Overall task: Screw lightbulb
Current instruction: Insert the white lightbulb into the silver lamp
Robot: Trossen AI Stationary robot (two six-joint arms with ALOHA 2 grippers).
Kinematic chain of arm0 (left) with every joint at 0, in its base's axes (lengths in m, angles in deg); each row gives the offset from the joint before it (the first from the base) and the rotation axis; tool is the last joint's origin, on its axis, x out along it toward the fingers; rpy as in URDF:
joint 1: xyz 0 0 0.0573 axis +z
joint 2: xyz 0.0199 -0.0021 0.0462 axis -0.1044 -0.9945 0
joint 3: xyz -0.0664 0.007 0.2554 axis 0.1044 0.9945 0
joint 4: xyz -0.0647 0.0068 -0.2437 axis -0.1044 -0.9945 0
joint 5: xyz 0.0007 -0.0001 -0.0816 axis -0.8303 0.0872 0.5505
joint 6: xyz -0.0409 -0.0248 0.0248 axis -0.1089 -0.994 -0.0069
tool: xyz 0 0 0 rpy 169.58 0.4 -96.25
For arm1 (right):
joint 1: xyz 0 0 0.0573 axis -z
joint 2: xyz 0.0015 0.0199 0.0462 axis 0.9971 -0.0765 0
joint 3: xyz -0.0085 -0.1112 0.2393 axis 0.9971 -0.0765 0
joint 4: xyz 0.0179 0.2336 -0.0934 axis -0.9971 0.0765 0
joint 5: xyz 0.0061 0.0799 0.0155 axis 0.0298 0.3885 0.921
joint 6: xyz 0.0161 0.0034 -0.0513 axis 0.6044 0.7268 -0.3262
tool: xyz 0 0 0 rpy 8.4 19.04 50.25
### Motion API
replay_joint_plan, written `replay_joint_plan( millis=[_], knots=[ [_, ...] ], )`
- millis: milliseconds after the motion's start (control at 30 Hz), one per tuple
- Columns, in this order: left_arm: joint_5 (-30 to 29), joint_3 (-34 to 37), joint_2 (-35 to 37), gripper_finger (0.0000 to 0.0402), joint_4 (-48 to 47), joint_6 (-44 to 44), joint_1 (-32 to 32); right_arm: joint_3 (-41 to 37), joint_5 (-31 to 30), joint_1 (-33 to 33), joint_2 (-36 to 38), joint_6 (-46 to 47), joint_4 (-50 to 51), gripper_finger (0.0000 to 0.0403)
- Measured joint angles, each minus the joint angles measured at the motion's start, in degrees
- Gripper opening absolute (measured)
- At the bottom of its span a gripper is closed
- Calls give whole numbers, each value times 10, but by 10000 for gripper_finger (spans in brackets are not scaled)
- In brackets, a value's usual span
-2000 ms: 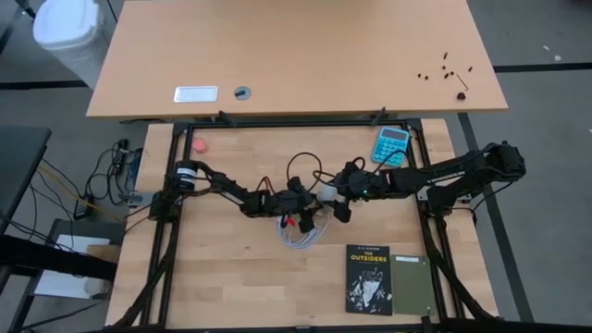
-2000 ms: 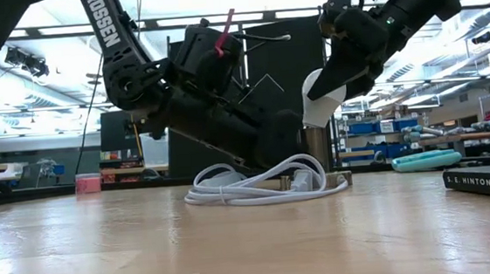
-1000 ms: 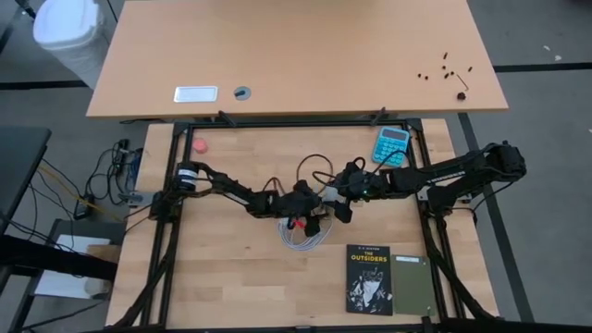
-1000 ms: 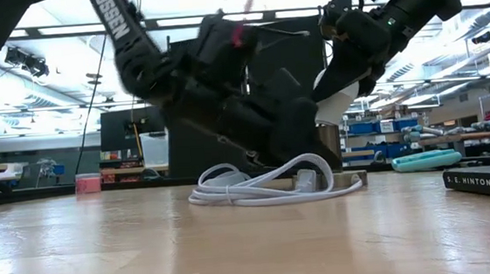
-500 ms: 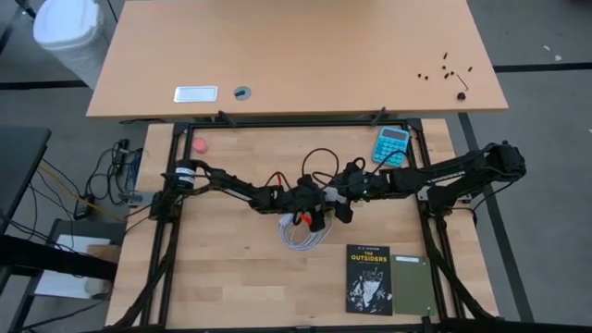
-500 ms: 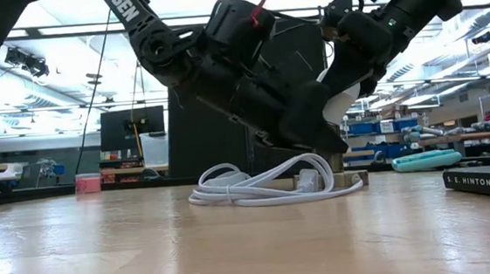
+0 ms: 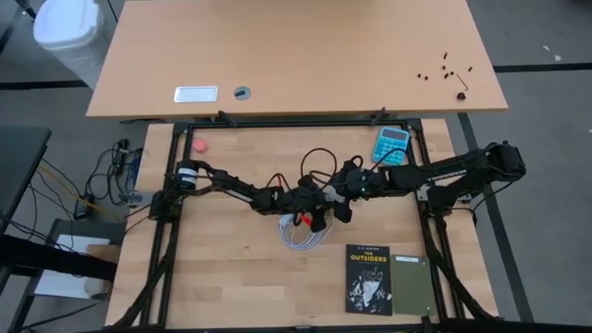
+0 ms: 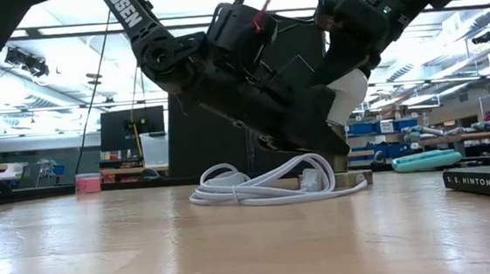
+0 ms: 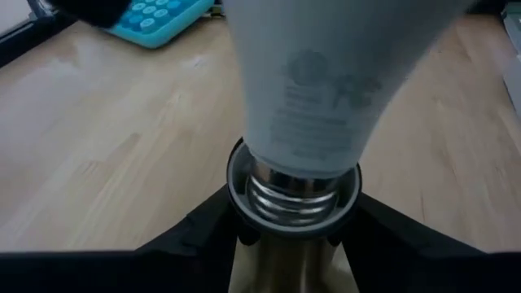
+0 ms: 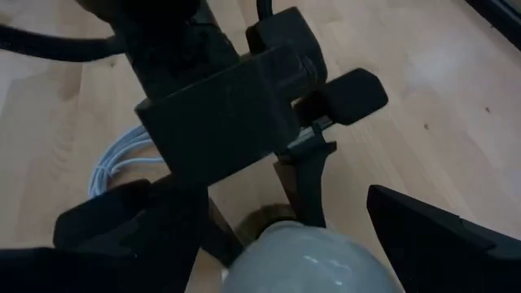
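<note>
- Lightbulb (image 9: 305, 89) stands near the middle of the desk (image 7: 222, 268), its threaded metal base sunk into the round socket (image 9: 293, 189) beneath it; the white glass rises above the socket rim.
- Left gripper (image 9: 289, 244) reaches in from the desk's left edge, and its jaws are closed on the socket body just under the rim, one dark finger (image 9: 195, 236) on each side as the left wrist view shows.
- Right gripper (image 10: 305, 244) comes in from the desk's right edge and sits over the bulb's white glass; its jaws stand wide around the glass, and whether they press on it I cannot tell.
- Both grippers meet at the same spot in the high view, the left gripper (image 7: 310, 202) just beside the right gripper (image 7: 340, 196).
- White cable (image 8: 266, 186) lies coiled on the desk, touching the socket's foot, a little toward the front edge from the grippers.
- Blue calculator (image 7: 391, 144) lies near the back edge, toward the right.
- Black book (image 7: 369, 278) rests near the front edge, right of centre, with a dark green notebook (image 7: 412, 285) touching its right side.
- Small pink object (image 7: 199, 145) sits near the back left corner.
</note>
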Motion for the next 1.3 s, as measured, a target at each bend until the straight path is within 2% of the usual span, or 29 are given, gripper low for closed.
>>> replay_joint_plan(
  millis=[567, 733, 900, 1033, 1300],
  knots=[
    [2, 2, -3, 193, 5, -8, 0, 39, 2, -1, 2, -14, 53, 346],
    [2, 2, -3, 193, 5, -6, 0, 74, 17, -1, 4, -11, 76, 346],
    [2, 2, -4, 193, 5, -6, 0, 123, 21, -9, 4, -22, 156, 346],
    [3, 2, -4, 193, 4, -6, 0, 163, 20, -20, 4, -20, 266, 346],
    [17, 2, -4, 193, 4, -7, 0, 182, -14, -58, 10, 60, 465, 346]
  ],
)
